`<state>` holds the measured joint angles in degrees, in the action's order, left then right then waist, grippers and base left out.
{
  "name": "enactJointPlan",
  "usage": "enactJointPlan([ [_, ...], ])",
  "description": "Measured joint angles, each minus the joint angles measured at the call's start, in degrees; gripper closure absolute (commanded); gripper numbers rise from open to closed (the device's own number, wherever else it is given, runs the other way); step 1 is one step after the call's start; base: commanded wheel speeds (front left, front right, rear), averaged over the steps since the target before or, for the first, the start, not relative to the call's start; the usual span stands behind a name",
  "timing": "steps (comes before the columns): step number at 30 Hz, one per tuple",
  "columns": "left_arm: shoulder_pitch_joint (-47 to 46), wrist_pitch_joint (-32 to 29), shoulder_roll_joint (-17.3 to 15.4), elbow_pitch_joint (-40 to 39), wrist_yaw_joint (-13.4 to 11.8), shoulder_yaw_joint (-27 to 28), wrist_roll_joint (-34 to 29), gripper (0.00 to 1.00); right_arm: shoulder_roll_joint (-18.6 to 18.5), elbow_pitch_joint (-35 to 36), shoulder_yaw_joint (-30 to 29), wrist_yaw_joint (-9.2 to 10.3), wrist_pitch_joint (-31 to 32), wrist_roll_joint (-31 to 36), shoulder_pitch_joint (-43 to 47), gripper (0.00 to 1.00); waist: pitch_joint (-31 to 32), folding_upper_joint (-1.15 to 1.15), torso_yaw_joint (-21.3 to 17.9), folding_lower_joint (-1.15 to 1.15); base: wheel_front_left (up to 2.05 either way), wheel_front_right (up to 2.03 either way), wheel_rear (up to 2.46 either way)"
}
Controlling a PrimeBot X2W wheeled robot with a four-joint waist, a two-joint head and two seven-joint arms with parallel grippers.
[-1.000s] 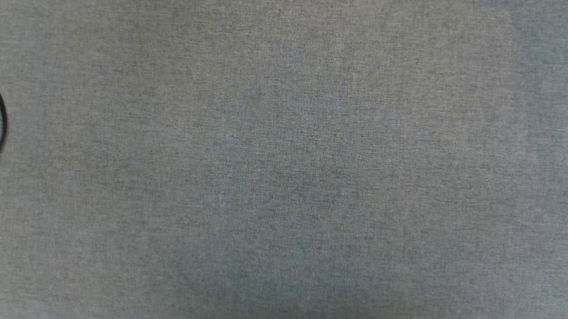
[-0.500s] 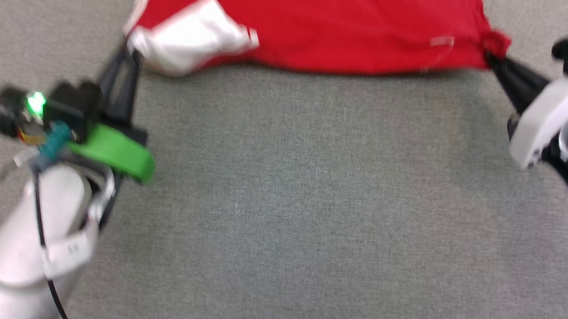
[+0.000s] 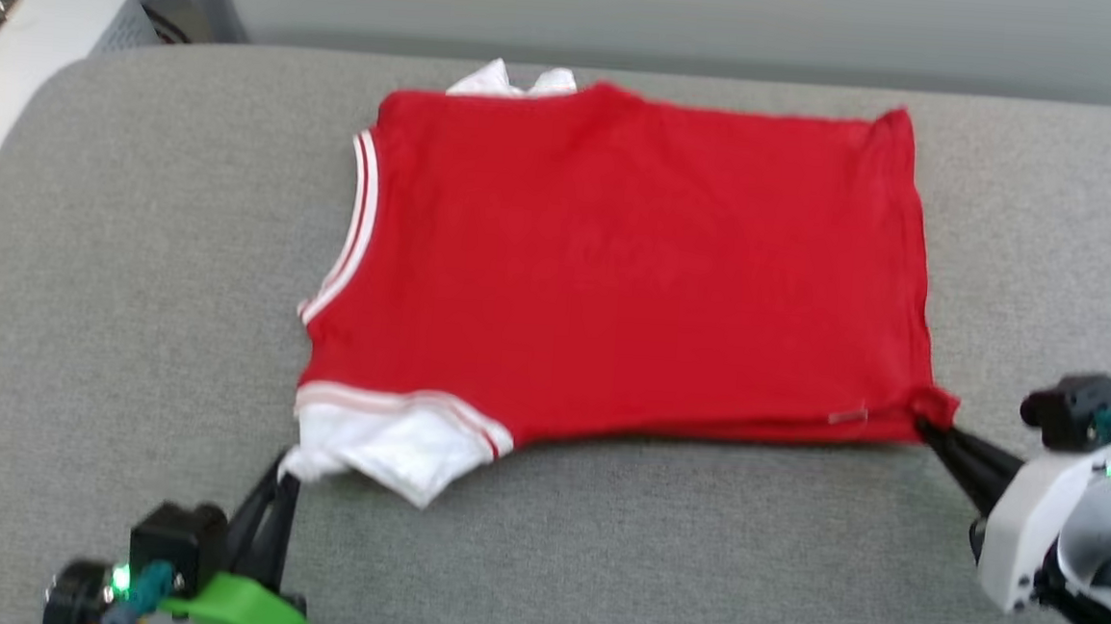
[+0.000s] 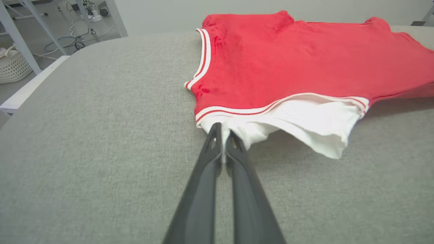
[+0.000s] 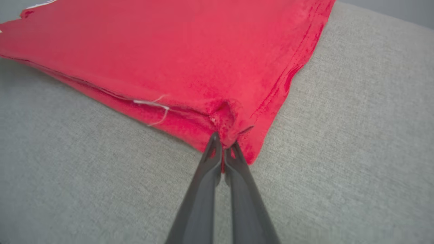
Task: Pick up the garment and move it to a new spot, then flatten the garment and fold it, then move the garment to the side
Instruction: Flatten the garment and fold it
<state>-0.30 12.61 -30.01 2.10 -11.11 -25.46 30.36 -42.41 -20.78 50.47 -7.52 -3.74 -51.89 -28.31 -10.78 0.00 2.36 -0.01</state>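
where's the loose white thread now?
Right wrist view: white thread on the near edge of the garment, left of the corner in the jaws of the right gripper.

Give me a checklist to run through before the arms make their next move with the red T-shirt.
1. Left end effector shut on the edge of the near sleeve of the T-shirt: ok.
2. Right end effector shut on the red hem corner: ok.
3. Red body spread out on the grey surface: ok, though the near edge looks slightly raised.
4. Near sleeve smooth: not ok, it is crumpled.
5. Far sleeve laid out: not ok, it is bunched at the far edge.
6. Loose thread apart from the right end effector: ok.
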Motion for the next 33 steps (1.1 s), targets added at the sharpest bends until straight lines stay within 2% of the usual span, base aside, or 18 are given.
enactJointPlan([
  [8,10.97,-3.75,0.23,-3.61,-1.10,-2.32,3.67,1.00,-1.54,2.65,-4.01,0.00,0.10,-0.77,12.82,1.00,5.47,0.00,0.19,0.00,0.00,0.00,0.00],
  [17,14.64,-6.09,-0.10,-4.80,-1.09,-4.34,4.47,1.00,-2.92,8.89,-11.55,0.00,2.50,-0.63,26.53,1.00,7.70,0.00,1.41,0.00,0.00,0.00,0.00],
  [24,11.18,-5.06,-0.29,-4.37,-0.31,-4.06,3.58,1.00,0.21,12.06,-19.60,0.00,5.10,1.67,28.69,1.00,7.04,0.00,0.40,0.00,0.00,0.00,0.00],
  [33,-1.27,-5.56,-1.87,-2.11,3.72,-2.83,2.11,1.00,4.38,15.00,-24.73,0.00,9.02,4.46,26.97,1.00,5.29,0.00,-1.39,0.00,0.00,0.00,0.00],
])
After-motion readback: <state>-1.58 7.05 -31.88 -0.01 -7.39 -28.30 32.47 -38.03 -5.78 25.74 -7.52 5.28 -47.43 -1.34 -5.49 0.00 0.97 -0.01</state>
